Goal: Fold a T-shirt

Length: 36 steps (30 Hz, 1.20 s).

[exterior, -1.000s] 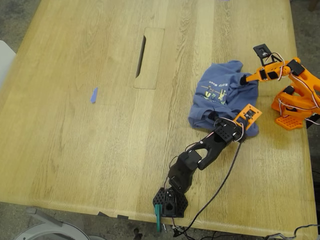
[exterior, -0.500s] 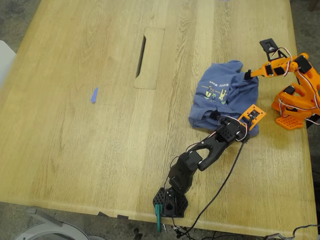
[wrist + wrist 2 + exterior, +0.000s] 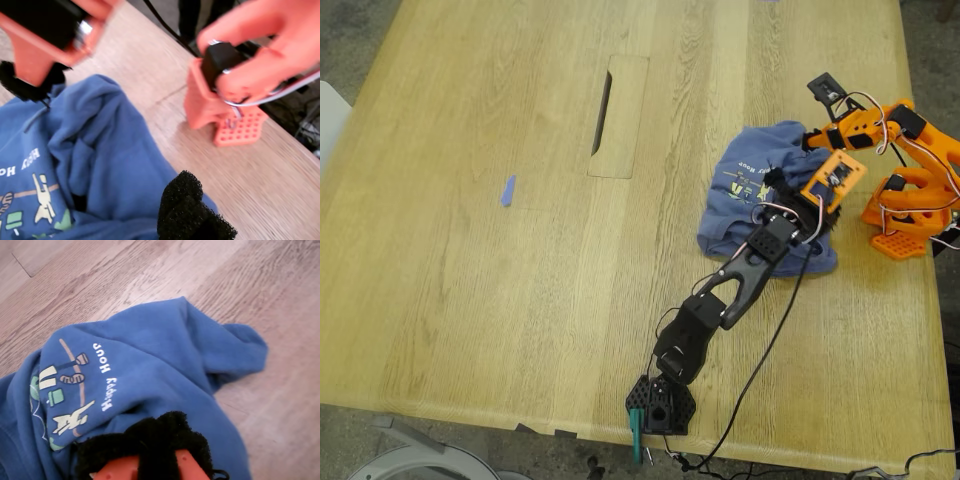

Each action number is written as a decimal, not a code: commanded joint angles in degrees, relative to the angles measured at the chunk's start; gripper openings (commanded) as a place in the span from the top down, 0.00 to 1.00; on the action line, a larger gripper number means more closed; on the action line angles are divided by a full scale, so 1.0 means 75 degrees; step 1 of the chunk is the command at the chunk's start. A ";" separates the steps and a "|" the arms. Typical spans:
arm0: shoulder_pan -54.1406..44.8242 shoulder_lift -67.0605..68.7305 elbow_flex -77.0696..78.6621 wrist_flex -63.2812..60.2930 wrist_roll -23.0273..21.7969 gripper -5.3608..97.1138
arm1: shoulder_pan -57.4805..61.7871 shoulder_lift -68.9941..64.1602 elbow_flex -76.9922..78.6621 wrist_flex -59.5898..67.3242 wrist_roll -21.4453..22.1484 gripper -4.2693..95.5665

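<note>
One crumpled slate-blue cotton T-shirt [image 3: 765, 205] lies right of centre on the pale oak table [image 3: 470, 300]; one small blue tape scrap [image 3: 508, 190] sits well apart at centre left. My first gripper [image 3: 782, 185], on the black arm, and my second gripper [image 3: 808, 140], on the orange arm, reach over the shirt from opposite sides. Two arms are counted; I cannot tell either claw's opening, and foam pads [image 3: 145, 437] block the second wrist view.

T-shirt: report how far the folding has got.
Done: nothing is folded. The T-shirt lies crumpled in a heap on the table, with its chest graphic showing.
In hand: my first tool and my second tool are both at the heap. I cannot tell whether either grips the cloth.
Left: probably spreading it flat, then every fold.
</note>
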 commanded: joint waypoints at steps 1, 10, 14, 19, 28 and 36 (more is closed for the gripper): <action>-0.0352 0.0023 -0.0727 -0.0832 -0.0363 0.82 | -0.0387 -0.0152 0.0141 -0.0598 -0.0059 0.96; -0.0949 -0.0363 0.0551 -0.2180 -0.0727 0.94 | -0.0609 -0.0258 0.2566 -0.3082 0.0047 0.96; -0.1219 0.0070 0.2168 -0.2953 -0.0785 0.95 | -0.0410 0.0305 0.3902 -0.3504 0.0164 0.96; -0.1535 0.1277 0.4910 -0.3949 -0.0855 0.95 | 0.0211 0.1910 0.5402 -0.3047 0.0187 0.96; -0.2004 0.2824 0.7512 -0.4828 -0.0891 0.95 | 0.0984 0.5250 0.6727 -0.0750 0.0258 0.96; -0.2672 0.3258 0.8379 -0.5637 -0.0773 0.95 | 0.1980 0.6059 0.6363 0.0832 0.0152 0.96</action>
